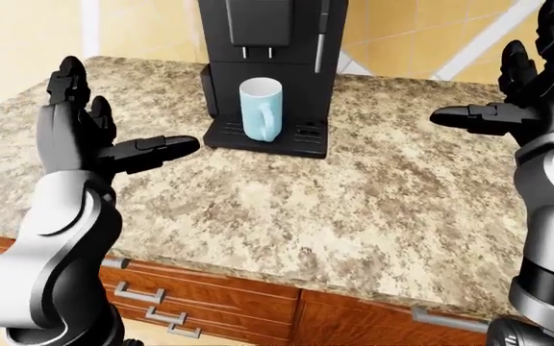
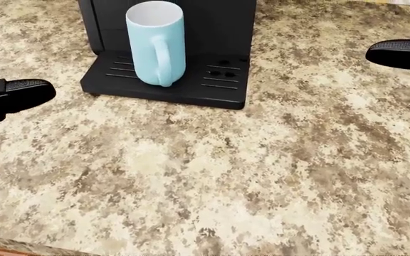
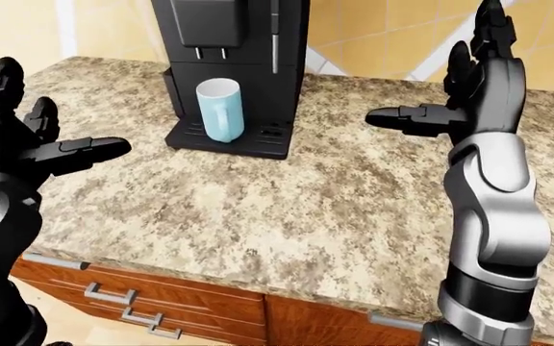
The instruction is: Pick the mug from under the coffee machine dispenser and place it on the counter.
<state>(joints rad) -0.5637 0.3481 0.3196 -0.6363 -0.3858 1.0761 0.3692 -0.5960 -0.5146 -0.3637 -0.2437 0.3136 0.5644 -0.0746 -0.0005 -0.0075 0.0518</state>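
Pale blue mug (image 2: 156,41) upright on the black drip tray (image 2: 212,85) of the machine (image 1: 270,43), directly under the twin spouts (image 1: 256,52), handle turned toward the camera. Not yet lifted, nothing touching it. Tray grille bare to the mug's right in the head view, a few small dark dots there (buttons or holes, cannot tell).

Speckled tan-and-brown counter (image 2: 262,170) all round the machine. Tan tiled wall (image 1: 422,36) behind. Wooden drawers (image 3: 162,295) with metal handles (image 3: 111,294) under the counter edge, low in both eye views.

Left hand (image 1: 90,140) raised at the left of the left-eye view, fingers spread apart, thumb (image 1: 157,148) pointing toward the machine; holding nothing, well clear of the mug. In the head view only a black tip pokes in at the left edge.

Right hand (image 3: 474,94) raised at the right of the right-eye view, fingers up and apart, thumb (image 3: 407,115) pointing left; also empty, well apart from the mug, farther off than the left.

Between hands and mug: open counter only. Machine body close behind the mug, spouts overhead.
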